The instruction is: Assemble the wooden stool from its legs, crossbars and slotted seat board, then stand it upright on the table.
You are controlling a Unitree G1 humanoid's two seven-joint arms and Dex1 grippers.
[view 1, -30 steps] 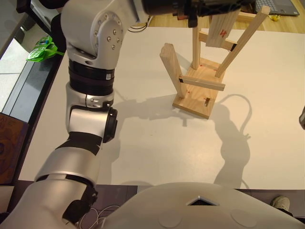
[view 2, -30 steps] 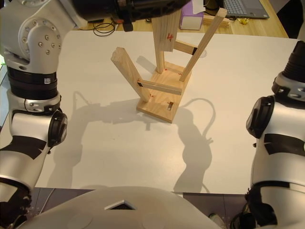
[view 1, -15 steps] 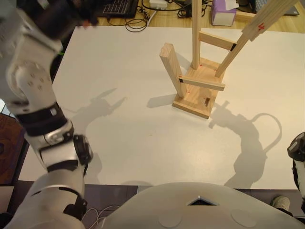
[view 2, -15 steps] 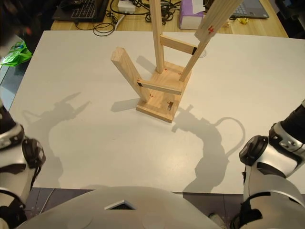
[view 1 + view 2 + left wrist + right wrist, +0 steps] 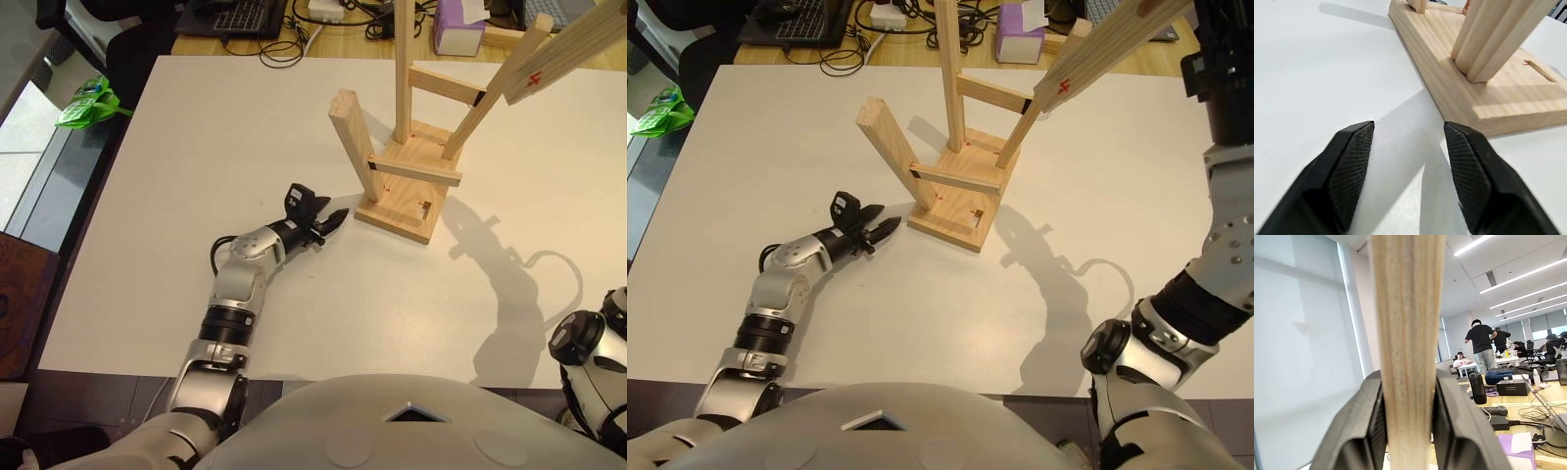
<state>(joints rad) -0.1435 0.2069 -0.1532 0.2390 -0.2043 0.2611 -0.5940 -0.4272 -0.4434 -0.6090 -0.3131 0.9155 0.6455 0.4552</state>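
On the left, the left tool (image 5: pixel 331 219) lies low on the desk (image 5: pixel 245 127), its tips just short of the near left corner of the seat board (image 5: pixel 400 203). The left wrist view gives what the head views cannot: the two fingers (image 5: pixel 1352 161) stand well apart with only bare desk between them, so this tool holds nothing. The seat board rests flat and upside down on the desk, near its middle. From it rise a tilted leg (image 5: pixel 351 137), an upright leg (image 5: pixel 403 69) and a slanted leg (image 5: pixel 480 98); a lower crossbar (image 5: pixel 416 171) juts from the tilted leg, its other end free, and an upper crossbar (image 5: pixel 446 85) ties the other two. One slot (image 5: pixel 423 207) at the board's near edge looks unfilled. To the right, a fourth leg (image 5: pixel 554 54) with a red mark hangs aslant in the air, its lower end well above the board. The right wrist view shows the right tool (image 5: pixel 1408 421) clamped on it, a finger pressed to each face; the head views supply its slant instead. The step in hand seems to be seating this last leg. That calls for bringing its foot down over the open slot and pressing it home, perhaps with the left tool steadying the board.
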